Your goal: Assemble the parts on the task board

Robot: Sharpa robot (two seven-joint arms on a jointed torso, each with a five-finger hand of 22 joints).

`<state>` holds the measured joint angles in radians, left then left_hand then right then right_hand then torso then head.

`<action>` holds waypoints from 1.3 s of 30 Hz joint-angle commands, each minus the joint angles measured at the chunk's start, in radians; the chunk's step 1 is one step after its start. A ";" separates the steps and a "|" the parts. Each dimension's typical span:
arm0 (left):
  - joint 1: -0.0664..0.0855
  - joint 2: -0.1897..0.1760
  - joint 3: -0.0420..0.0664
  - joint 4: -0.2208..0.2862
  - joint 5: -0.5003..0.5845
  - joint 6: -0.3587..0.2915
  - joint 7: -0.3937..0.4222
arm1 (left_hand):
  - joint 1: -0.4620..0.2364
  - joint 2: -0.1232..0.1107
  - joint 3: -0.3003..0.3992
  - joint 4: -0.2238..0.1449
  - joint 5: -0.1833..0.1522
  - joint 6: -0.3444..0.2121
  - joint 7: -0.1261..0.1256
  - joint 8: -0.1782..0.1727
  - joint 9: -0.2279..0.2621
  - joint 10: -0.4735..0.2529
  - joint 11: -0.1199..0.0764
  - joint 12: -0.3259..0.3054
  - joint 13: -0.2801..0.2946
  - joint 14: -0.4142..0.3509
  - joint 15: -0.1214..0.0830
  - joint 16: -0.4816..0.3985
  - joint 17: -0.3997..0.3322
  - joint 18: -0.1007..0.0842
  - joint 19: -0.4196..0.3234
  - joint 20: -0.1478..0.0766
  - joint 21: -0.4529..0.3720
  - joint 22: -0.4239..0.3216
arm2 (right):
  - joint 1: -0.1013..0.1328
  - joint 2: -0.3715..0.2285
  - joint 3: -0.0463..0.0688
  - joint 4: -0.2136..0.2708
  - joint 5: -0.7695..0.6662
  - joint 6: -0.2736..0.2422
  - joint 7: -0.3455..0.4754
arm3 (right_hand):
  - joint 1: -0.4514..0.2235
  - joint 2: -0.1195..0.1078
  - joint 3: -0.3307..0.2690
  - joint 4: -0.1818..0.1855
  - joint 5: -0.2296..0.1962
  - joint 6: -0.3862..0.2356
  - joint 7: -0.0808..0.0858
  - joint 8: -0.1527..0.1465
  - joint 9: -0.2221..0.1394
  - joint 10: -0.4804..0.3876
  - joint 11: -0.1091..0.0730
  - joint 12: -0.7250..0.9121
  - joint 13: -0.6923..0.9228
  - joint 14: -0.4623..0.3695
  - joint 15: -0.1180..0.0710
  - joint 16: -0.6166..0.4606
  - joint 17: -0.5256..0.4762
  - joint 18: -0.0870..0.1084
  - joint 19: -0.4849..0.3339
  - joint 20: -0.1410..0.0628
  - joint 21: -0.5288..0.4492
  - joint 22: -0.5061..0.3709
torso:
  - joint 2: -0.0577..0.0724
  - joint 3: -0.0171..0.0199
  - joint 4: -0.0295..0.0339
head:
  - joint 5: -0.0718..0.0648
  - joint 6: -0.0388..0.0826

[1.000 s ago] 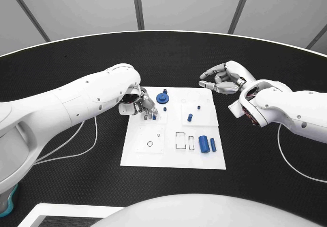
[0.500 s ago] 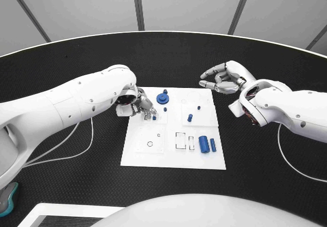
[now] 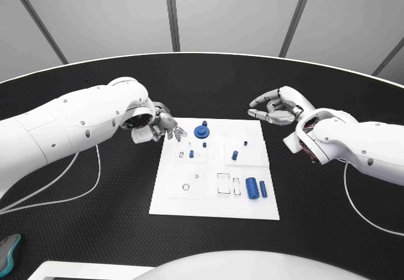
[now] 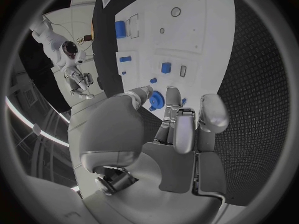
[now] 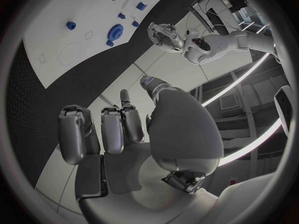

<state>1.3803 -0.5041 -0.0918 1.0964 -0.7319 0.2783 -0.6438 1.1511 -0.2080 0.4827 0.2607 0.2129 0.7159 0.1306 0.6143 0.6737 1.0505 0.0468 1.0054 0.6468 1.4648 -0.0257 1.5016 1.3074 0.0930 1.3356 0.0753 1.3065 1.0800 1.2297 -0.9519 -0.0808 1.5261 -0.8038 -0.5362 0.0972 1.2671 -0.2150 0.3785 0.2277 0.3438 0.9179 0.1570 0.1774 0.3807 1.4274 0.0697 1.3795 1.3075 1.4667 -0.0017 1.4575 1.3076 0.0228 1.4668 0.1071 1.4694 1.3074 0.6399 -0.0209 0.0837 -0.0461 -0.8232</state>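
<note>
Here, white task board [image 3: 211, 198] at frame centre, blue parts [image 3: 253, 191] scattered on it, left hand [image 3: 160, 128] empty with fingers loosely apart at its upper-left corner, right hand [image 3: 276, 107] curled on nothing beyond its upper-right corner.

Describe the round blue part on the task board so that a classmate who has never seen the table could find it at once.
Start at the white task board in the middle of the black table. Go to its far edge, near the left hand. The round blue part sits there, a wide disc with a knob on top, broader than the other blue pieces.

No text, label or number can be read, seemingly.
</note>
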 commanded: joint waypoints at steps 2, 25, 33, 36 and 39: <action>0.018 -0.017 0.004 -0.006 0.010 -0.056 0.050 | 0.020 0.000 -0.008 -0.001 0.006 -0.014 0.004 -0.014 -0.014 -0.018 0.005 -0.012 -0.014 0.055 0.009 -0.005 0.104 0.010 -0.003 0.005 -0.005 -0.006 | -0.003 0.005 0.000 -0.014 0.000 -0.002 0.003 | -0.012 0.000 0.002 0.005 0.005 -0.005 -0.002 0.002 0.001 -0.007 0.000 -0.007 0.103 0.056 -0.005 -0.005 0.082 0.020 0.006 -0.009 -0.005 0.059 | 0.001 -0.0051 -0.0009 | 0.008 0.034; 0.003 0.088 0.006 -0.221 -0.115 -0.007 0.103 | 0.016 0.000 -0.032 0.026 -0.001 -0.009 0.011 -0.022 -0.037 -0.015 0.013 -0.003 -0.021 0.056 0.016 -0.002 0.108 0.004 0.013 0.010 0.012 0.023 | -0.008 0.016 0.000 -0.017 0.000 -0.008 0.011 | -0.009 0.002 0.003 0.004 0.006 -0.005 -0.002 0.003 0.001 -0.012 -0.001 -0.014 0.097 0.055 -0.005 -0.007 0.080 0.020 0.004 -0.009 -0.007 0.056 | 0.028 -0.0134 -0.0043 | 0.043 0.078; -0.023 0.125 0.006 -0.276 -0.117 0.016 0.103 | -0.008 0.007 -0.057 0.031 -0.002 0.005 0.007 -0.020 -0.050 -0.001 0.010 0.014 -0.011 0.060 0.014 0.004 0.119 -0.001 0.028 0.009 0.031 0.052 | -0.007 0.013 0.000 -0.008 0.000 -0.010 0.011 | -0.009 0.002 0.003 0.004 0.006 -0.005 -0.002 0.003 0.001 -0.012 -0.001 -0.014 0.097 0.055 -0.005 -0.007 0.080 0.020 0.004 -0.009 -0.007 0.056 | 0.040 -0.0177 -0.0072 | 0.044 0.083; -0.026 0.132 0.006 -0.283 -0.117 0.025 0.099 | -0.016 0.009 -0.065 0.031 -0.003 0.009 0.005 -0.019 -0.054 0.005 0.009 0.020 -0.006 0.061 0.013 0.005 0.121 -0.002 0.032 0.009 0.035 0.059 | -0.007 0.014 0.000 -0.007 0.000 -0.010 0.011 | -0.009 0.002 0.003 0.004 0.007 -0.005 -0.002 0.003 0.001 -0.014 -0.001 -0.016 0.096 0.055 -0.005 -0.007 0.079 0.021 0.003 -0.009 -0.008 0.055 | 0.042 -0.0184 -0.0071 | 0.044 0.084; -0.027 0.136 0.006 -0.286 -0.117 0.034 0.095 | -0.027 0.012 -0.077 0.031 -0.004 0.017 0.002 -0.016 -0.059 0.014 0.006 0.030 0.003 0.063 0.011 0.008 0.125 -0.005 0.038 0.007 0.043 0.072 | -0.007 0.014 0.000 -0.006 0.000 -0.010 0.011 | -0.009 0.002 0.003 0.004 0.007 -0.005 -0.002 0.003 0.001 -0.014 -0.001 -0.016 0.095 0.055 -0.006 -0.007 0.079 0.021 0.003 -0.009 -0.008 0.054 | 0.044 -0.0193 -0.0068 | 0.043 0.083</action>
<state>1.3531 -0.3691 -0.0862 0.8104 -0.8494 0.3100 -0.5482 1.1329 -0.1943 0.4101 0.2912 0.2129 0.7273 0.1330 0.5970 0.6160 1.0580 0.0514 1.0321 0.6479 1.4649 -0.0191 1.5063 1.3073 0.0930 1.3667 0.0843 1.3442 1.1499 1.2223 -0.9382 -0.0806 1.5197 -0.8038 -0.5462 0.1085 1.2671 -0.2150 0.3784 0.2277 0.3438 0.9180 0.1570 0.1774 0.3806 1.4203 0.0694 1.3668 1.3073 1.4667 -0.0017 1.4539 1.3074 0.0228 1.4668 0.1070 1.4656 1.3073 0.6803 -0.0389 0.0770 -0.0022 -0.7395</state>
